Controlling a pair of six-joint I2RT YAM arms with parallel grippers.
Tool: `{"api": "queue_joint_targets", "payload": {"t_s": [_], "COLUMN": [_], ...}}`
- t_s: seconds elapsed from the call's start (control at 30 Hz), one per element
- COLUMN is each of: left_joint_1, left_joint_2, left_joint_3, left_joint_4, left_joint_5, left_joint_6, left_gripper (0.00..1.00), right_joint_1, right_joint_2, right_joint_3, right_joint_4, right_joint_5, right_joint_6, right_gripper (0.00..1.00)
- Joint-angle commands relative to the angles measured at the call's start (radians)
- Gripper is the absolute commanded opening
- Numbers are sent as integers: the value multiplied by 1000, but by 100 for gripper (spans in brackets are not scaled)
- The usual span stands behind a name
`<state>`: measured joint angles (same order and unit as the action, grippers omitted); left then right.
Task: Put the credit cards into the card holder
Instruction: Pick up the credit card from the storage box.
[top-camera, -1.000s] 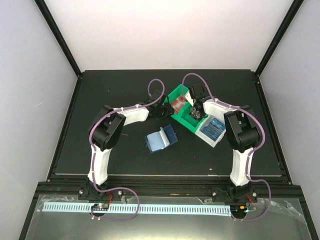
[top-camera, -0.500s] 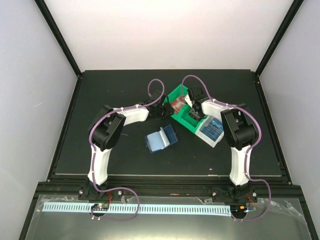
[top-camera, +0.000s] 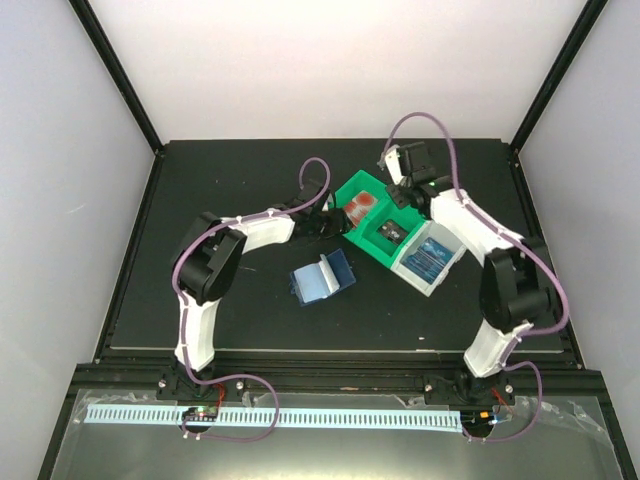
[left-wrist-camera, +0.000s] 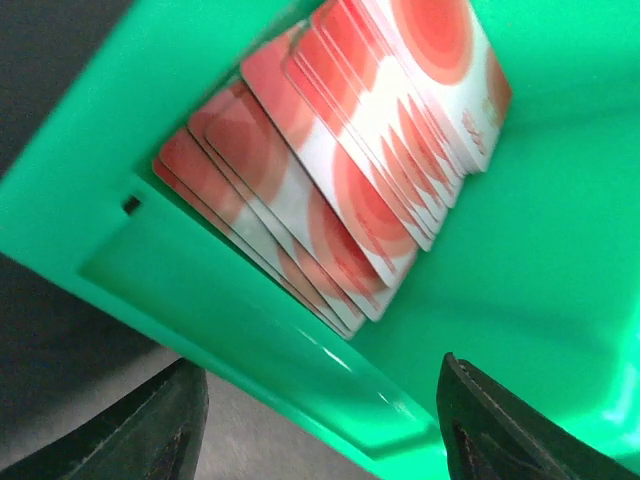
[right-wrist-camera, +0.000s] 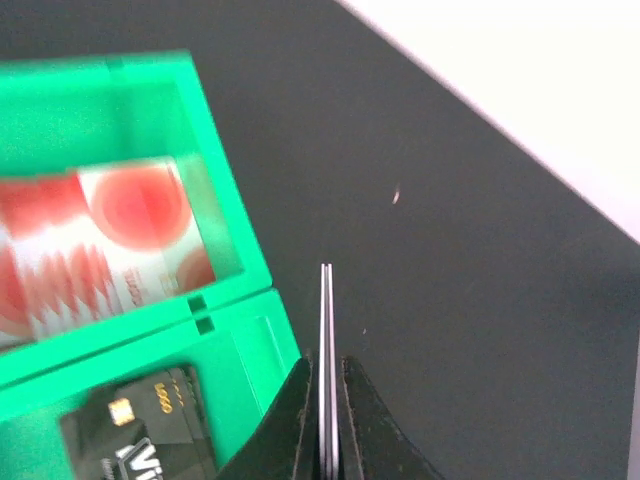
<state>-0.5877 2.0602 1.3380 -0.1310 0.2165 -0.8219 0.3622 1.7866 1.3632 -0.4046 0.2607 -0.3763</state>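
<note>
The card holder (top-camera: 322, 278) lies open on the black table, dark blue with pale blue sleeves. The green and white tray (top-camera: 372, 243) behind it holds red-and-white credit cards (top-camera: 360, 208), a dark card (top-camera: 392, 233) and blue cards (top-camera: 432, 253). My right gripper (right-wrist-camera: 326, 368) is shut on two thin cards (right-wrist-camera: 326, 310) seen edge-on, held above the table beside the tray's far edge; it shows in the top view (top-camera: 400, 192) too. My left gripper (left-wrist-camera: 320, 410) is open, its jaws astride the tray's green wall (left-wrist-camera: 250, 330), close to the fanned red-and-white cards (left-wrist-camera: 370, 150). It sits at the tray's left end (top-camera: 328, 222).
Black frame posts and pale walls surround the dark table (top-camera: 230, 190). In the right wrist view the green compartment (right-wrist-camera: 215, 170) with red-and-white cards (right-wrist-camera: 120, 240) and a black card (right-wrist-camera: 150, 430) lie to the left of the held cards.
My right arm has risen out of the tray and swung toward the far right with the cards pinched. My left gripper has edged a little farther along the tray's left end.
</note>
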Motion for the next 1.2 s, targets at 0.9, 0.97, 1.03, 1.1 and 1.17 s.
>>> {"api": "queue_joint_targets", "payload": {"t_s": [0.9, 0.97, 1.03, 1.1, 1.17], "left_joint_1": [-19, -19, -20, -20, -19], "left_joint_2": [-477, -500, -514, -516, -508], "left_joint_3": [-252, -270, -280, -276, -269], "left_joint_4": [288, 333, 353, 348, 356], "left_joint_5": [545, 569, 579, 584, 600], "left_joint_6": [-29, -68, -99, -121, -140], "left_gripper": [79, 77, 74, 67, 62], "right_joint_1": [-244, -244, -244, -243, -243], "right_joint_2": [-412, -416, -422, -428, -434], "right_joint_3": [-447, -472, -497, -523, -535], "right_joint_4": [653, 725, 788, 871, 910], "right_joint_5": [-1379, -1406, -1421, -1436, -1444], "right_joint_6": [1260, 1327, 1388, 1456, 1489], "right_gripper": [1, 1, 1, 1, 1]}}
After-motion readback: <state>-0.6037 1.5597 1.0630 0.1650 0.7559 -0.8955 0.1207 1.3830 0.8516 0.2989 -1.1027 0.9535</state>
